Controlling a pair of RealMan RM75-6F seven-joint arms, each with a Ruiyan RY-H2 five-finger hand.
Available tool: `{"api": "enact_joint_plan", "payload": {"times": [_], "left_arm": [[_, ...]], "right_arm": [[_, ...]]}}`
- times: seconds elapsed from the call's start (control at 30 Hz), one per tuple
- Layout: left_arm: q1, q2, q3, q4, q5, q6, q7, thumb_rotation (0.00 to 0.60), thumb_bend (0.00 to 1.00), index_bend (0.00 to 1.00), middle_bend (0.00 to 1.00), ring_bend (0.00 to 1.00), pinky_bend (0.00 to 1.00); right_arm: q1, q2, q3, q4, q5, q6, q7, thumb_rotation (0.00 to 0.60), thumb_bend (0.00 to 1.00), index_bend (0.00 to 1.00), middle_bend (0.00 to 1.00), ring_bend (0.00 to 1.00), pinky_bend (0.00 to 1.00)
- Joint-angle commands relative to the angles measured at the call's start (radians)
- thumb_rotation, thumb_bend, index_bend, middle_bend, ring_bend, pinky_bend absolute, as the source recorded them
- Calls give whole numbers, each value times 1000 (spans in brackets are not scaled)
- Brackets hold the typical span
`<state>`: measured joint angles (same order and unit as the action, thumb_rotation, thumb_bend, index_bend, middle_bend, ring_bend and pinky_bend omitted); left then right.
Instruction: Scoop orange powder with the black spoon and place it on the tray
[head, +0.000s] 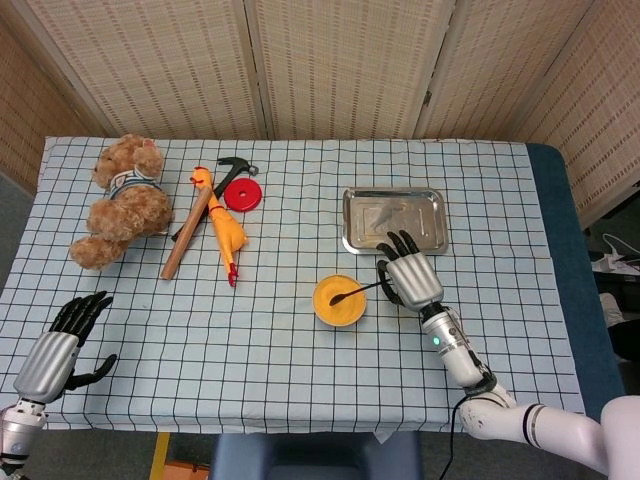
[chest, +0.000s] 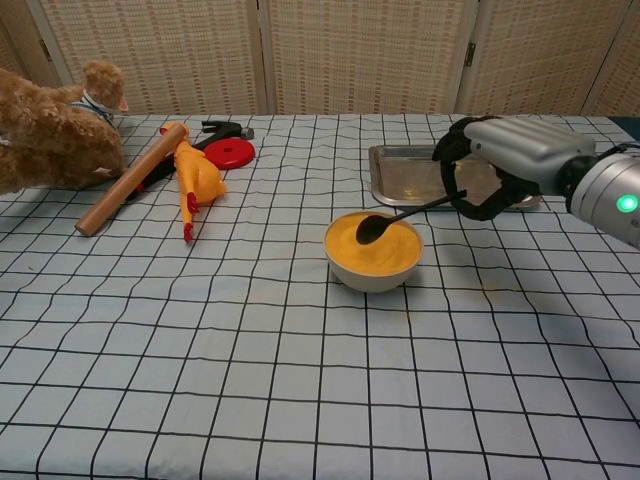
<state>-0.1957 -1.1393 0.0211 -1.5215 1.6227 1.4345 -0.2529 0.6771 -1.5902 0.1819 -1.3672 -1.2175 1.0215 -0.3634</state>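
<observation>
A white bowl (head: 339, 318) (chest: 372, 277) full of orange powder (head: 338, 304) (chest: 376, 247) sits in front of the metal tray (head: 394, 220) (chest: 400, 178). My right hand (head: 410, 278) (chest: 505, 160) grips the handle of the black spoon (head: 352, 292) (chest: 400, 216); its scoop end hovers just over the powder, and I cannot tell whether it carries any. The hand is to the right of the bowl, at the tray's near edge. My left hand (head: 55, 346) rests open near the table's front left corner, holding nothing.
A teddy bear (head: 122, 200) (chest: 50, 125) lies at the far left. Beside it lie a wooden stick (head: 187, 233) (chest: 128, 181), a rubber chicken (head: 224, 232) (chest: 195, 176), a hammer (head: 236, 165) and a red disc (head: 243, 195) (chest: 229, 153). A folding screen stands behind the table.
</observation>
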Motion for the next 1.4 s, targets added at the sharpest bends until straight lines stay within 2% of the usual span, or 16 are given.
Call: {"api": "enact_joint_plan", "payload": {"times": [0.03,0.23,0.53,0.7,1.0,1.23,1.4], "left_arm": [[-1,0,1,5,-1,-3,-4,600,348,0,0,0,54],[1,2,1,4,3,4,-6,600,349,0,0,0,55],[-2,6,3,8,2,-2,-19,600,349,0,0,0,54],[-4,8,5,10,7,-3,-26,600,354,0,0,0,54],[-4,8,5,9,7,-3,-22,600,358,0,0,0,54],[-4,5,7,12,9,-4,-19,600,357,0,0,0,54],[-7,3,8,9,9,-8,-11,600,357,0,0,0,55]], "right_arm": [[5,2,-6,-4,10,-12,-17,600,613,1000,209,0,0],[17,-21,-9,21,29,-28,-50,600,618,1000,215,0,0],[50,-131,13,140,31,41,-181,600,619,1000,216,0,0],[61,-175,36,166,67,45,-217,600,619,1000,217,0,0],[53,-203,48,200,56,95,-205,600,620,1000,221,0,0],[27,-161,36,173,2,126,-117,600,622,1000,225,0,0],[25,-145,54,169,13,119,-102,600,625,1000,226,0,0]]}}
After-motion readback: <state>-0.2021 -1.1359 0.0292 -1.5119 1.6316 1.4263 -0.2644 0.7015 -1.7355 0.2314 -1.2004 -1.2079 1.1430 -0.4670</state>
